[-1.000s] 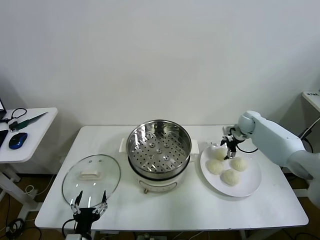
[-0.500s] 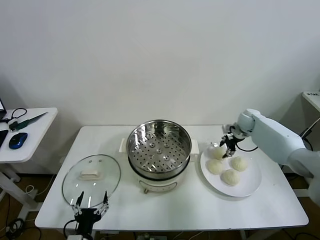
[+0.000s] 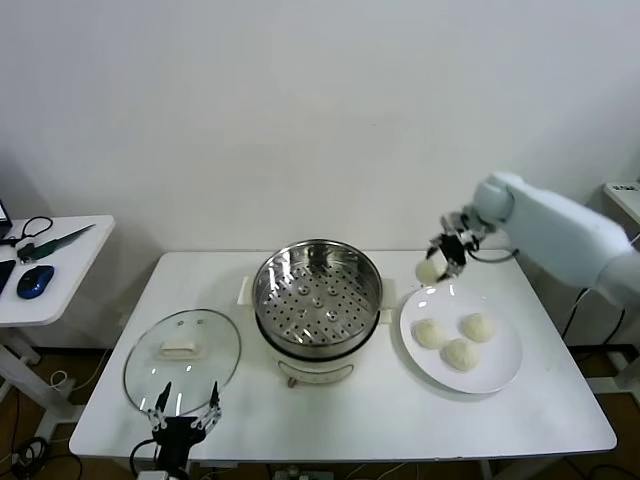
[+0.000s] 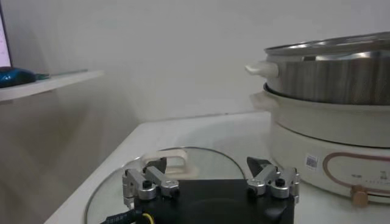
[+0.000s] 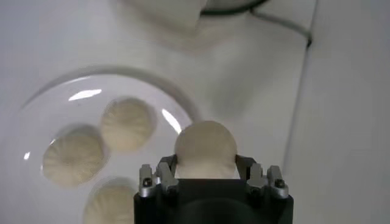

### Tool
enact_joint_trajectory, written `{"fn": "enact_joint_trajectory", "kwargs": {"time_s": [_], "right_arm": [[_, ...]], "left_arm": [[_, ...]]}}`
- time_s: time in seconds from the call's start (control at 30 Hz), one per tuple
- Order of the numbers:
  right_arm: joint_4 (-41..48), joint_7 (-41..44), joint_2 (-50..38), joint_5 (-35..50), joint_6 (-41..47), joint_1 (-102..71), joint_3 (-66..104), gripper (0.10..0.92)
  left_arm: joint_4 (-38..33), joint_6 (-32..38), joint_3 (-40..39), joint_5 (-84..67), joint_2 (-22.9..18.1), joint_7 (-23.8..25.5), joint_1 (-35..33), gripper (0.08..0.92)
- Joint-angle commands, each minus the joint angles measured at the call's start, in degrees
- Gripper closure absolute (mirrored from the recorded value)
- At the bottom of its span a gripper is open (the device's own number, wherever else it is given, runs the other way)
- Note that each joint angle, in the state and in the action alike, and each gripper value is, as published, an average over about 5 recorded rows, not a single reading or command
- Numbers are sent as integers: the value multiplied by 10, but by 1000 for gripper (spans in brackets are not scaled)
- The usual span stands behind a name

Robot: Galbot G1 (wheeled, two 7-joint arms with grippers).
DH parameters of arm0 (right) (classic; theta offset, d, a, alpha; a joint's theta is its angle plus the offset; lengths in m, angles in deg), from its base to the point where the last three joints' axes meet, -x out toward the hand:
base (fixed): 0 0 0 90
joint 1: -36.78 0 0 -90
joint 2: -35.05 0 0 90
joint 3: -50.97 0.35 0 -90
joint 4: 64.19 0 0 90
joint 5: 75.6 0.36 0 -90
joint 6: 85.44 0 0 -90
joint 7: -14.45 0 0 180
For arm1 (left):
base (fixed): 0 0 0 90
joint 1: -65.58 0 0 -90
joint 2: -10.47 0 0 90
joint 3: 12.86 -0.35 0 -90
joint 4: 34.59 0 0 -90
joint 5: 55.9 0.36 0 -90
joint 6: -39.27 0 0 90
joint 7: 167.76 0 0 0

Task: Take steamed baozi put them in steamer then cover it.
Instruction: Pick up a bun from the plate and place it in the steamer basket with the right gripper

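Note:
My right gripper (image 3: 440, 262) is shut on one cream-white baozi (image 3: 429, 271) and holds it in the air above the far left edge of the white plate (image 3: 500, 370); it also shows in the right wrist view (image 5: 205, 146). Three baozi (image 3: 454, 340) lie on the plate. The steel steamer (image 3: 317, 305) stands open at the table's middle, its perforated tray bare. The glass cover (image 3: 182, 358) lies flat on the table at the front left. My left gripper (image 3: 180, 405) is open, low at the table's front edge just before the cover.
A side table (image 3: 55, 265) at the far left holds a computer mouse (image 3: 35, 281) and cables. Bare tabletop (image 3: 400, 420) lies in front of the steamer and plate. A wall stands behind.
My right gripper has risen off the plate with one baozi and moved up and a little left. Three baozi stay on the plate. The left arm has not moved.

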Motion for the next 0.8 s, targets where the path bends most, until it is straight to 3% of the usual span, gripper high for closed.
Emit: {"fn": "enact_joint_trajectory", "kwargs": {"time_s": [0.03,0.27,0.53,0.8], "right_arm": [[-138,6,79,59,-176,194,-129,372],[-141,-16,154,-47,-223,124,-81,372],[-15,-51,202,-222,-245,-7,1,372],[77,-64,242,-282,-254,-78,41,372]], "left_arm": [[-2,0,-1,0,1,-1,-1,177],[-6,4,0,1,0,-2,-4,177],[-13,11,2,4,1,-3,-17,177],[-11,20,-1,7,0,-5,-25,177]]}}
